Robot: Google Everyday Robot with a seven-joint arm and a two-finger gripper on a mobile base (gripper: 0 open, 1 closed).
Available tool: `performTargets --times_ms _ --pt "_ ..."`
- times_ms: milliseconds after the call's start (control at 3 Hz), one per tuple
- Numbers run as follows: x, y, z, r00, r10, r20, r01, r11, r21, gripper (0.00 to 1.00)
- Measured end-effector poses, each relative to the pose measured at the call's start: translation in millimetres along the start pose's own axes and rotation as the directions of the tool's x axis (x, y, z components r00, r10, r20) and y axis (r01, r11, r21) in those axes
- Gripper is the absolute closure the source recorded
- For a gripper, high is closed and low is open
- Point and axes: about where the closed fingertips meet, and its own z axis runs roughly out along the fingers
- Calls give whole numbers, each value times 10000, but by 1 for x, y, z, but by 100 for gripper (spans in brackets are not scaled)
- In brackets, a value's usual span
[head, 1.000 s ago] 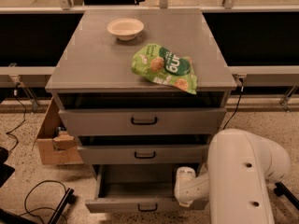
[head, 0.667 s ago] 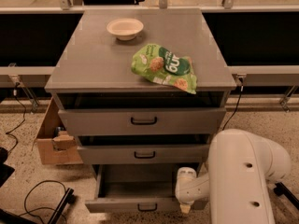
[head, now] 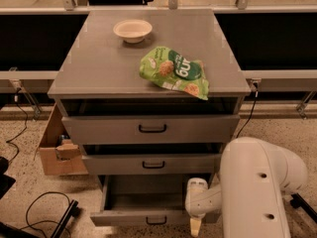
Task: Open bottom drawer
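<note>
The bottom drawer (head: 148,217) is the lowest grey drawer of the cabinet, with a small black loop handle (head: 156,221). It stands pulled well out, its inside showing bare. My gripper (head: 196,226) hangs at the end of the white arm (head: 257,192), just right of the drawer's handle, over its front right corner. A pale fingertip (head: 195,227) points down near the frame's bottom edge.
The middle drawer (head: 152,163) and top drawer (head: 151,128) sit slightly out above. A white bowl (head: 132,29) and a green snack bag (head: 174,72) lie on the cabinet top. A cardboard box (head: 57,150) stands at the left, with black cables (head: 44,209) on the floor.
My gripper has opened wider at the drawer's front right corner. The drawer stands as far out as before.
</note>
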Motion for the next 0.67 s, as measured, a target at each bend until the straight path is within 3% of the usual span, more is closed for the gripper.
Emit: performTargets --times_ms 333,667 --pt "4 10 9 9996 132 247 -124 9994 -308 0" --pt "7 64 14 9959 416 808 -325 9934 -1098 18"
